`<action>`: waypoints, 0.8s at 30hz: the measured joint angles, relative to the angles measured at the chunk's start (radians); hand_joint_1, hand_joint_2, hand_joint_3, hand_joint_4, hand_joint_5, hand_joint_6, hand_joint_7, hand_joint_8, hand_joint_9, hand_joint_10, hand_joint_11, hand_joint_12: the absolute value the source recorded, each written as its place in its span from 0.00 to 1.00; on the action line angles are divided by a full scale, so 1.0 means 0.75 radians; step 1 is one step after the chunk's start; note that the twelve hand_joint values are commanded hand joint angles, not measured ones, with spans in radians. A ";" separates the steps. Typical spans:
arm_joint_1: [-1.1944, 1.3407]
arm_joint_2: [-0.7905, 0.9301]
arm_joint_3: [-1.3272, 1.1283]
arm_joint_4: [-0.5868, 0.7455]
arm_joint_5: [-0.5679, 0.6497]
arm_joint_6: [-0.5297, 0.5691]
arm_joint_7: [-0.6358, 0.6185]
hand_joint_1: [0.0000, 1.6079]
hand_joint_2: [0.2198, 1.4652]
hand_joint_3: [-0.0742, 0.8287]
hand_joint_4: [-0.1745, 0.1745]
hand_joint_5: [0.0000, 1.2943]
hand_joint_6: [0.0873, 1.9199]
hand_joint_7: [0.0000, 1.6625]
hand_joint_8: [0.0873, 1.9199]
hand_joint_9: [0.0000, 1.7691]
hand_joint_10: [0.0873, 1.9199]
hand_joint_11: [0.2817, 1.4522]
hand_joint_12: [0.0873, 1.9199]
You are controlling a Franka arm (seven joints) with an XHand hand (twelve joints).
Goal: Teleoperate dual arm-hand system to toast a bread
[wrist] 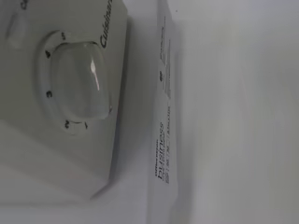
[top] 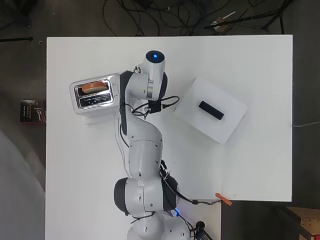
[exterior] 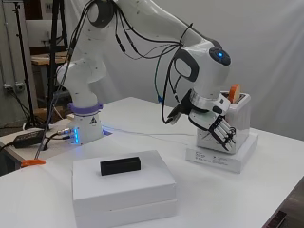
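The white toaster point(top: 76, 97) stands at the table's left on a flat white base point(exterior: 223, 159). An orange-brown bread slice point(top: 94, 87) sits in its far slot and sticks up above the top point(exterior: 234, 93). My black and white hand point(exterior: 219, 127) hangs against the toaster's point(exterior: 241, 116) control end, fingers point(exterior: 227, 136) pointing down and relaxed, holding nothing. The arm hides the hand in the overhead view. The wrist view is filled by the toaster's round dial point(wrist: 77, 86) and the printed edge of the base point(wrist: 163, 140).
A white box point(top: 227, 127) lies right of the arm with a small black block point(top: 211, 110) on top, also near the front in the side view point(exterior: 120, 166). Cables hang from the arm. An orange clamp point(top: 223, 199) sits at the table's near edge.
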 joint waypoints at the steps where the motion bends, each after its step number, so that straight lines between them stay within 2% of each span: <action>1: -0.002 0.007 -0.001 0.008 -0.003 -0.003 0.025 0.00 0.74 0.09 0.57 0.33 0.00 0.19 0.00 0.22 0.00 0.13 0.00; 4: -0.011 0.029 -0.005 0.047 -0.008 -0.012 0.105 0.00 0.74 0.08 0.58 0.33 0.00 0.18 0.00 0.20 0.00 0.12 0.00; 10: -0.028 0.078 -0.002 0.066 0.005 -0.055 0.132 0.00 0.73 0.08 0.58 0.32 0.00 0.17 0.00 0.19 0.00 0.13 0.00; 16: -0.058 0.144 0.000 0.080 0.026 -0.073 0.080 0.02 0.68 0.06 0.56 0.29 0.00 0.16 0.00 0.19 0.00 0.12 0.00; 17: -0.071 0.147 -0.005 0.069 0.062 -0.082 0.051 0.03 0.67 0.06 0.56 0.31 0.00 0.19 0.00 0.23 0.00 0.16 0.00; 18: -0.083 0.152 -0.010 0.061 0.104 -0.090 0.034 0.22 0.73 0.06 0.72 0.41 0.22 0.34 0.08 0.34 0.28 0.26 0.22; 19: -0.090 0.159 -0.012 0.053 0.143 -0.089 0.028 0.37 0.78 0.06 0.77 0.47 0.46 0.44 0.40 0.48 0.59 0.37 0.54; 20: -0.093 0.159 -0.014 0.036 0.173 -0.068 0.029 0.48 0.82 0.07 0.74 0.50 0.60 0.51 0.67 0.61 0.79 0.49 0.76; 21: -0.093 0.157 -0.013 0.012 0.182 -0.033 0.035 0.56 0.84 0.08 0.69 0.47 0.45 0.57 0.84 0.70 0.90 0.58 0.88; 22: -0.094 0.157 -0.014 -0.021 0.175 0.014 0.039 0.40 0.79 0.07 0.53 0.37 0.26 0.60 0.93 0.74 0.95 0.61 0.94; 23: -0.096 0.154 -0.015 -0.048 0.160 0.065 0.036 0.24 0.72 0.06 0.39 0.31 0.12 0.61 0.97 0.75 0.98 0.61 0.97; 24: -0.098 0.147 -0.015 -0.068 0.146 0.111 0.019 0.15 0.67 0.07 0.29 0.27 0.04 0.61 0.99 0.75 0.99 0.61 0.99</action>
